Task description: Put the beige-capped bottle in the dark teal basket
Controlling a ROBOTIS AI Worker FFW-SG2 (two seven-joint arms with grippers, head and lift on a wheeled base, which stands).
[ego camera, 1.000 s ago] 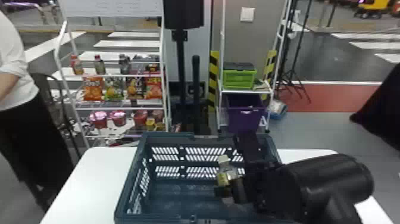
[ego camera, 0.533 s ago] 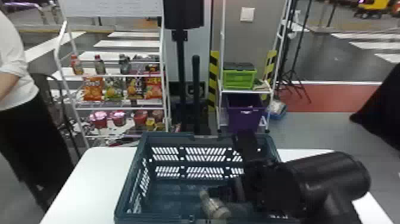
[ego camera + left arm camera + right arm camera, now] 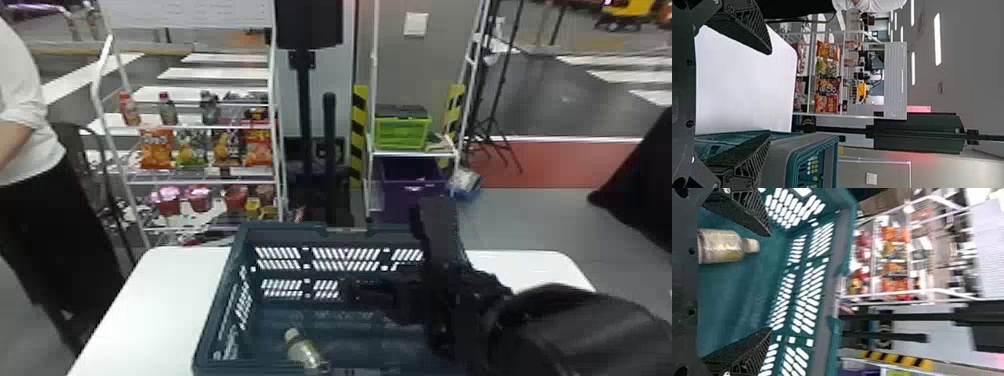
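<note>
Head view: right claw [image 3: 387, 250] over the right part of the basket [image 3: 295, 230], right of center in the frame. Its two fingers are spread, one directed to the left of the frame, the other to the top; the right wrist view agrees, with a wide gap between them. The beige-capped bottle [image 3: 306, 354] is inside the basket, at the bottom center of the frame, apart from both fingers; cap end to the upper left, body slanting down to the right. Basket sits on the white table [image 3: 150, 300], lower half of the frame. Left claw [image 3: 769, 93], left wrist view: fingers spread likewise, near the table and basket. Farther out, head view: wire rack [image 3: 200, 126] with snack bags [image 3: 156, 150] and small bottles [image 3: 130, 110], upper left; green crate [image 3: 401, 134] above a purple bin [image 3: 410, 197], right of top center.
</note>
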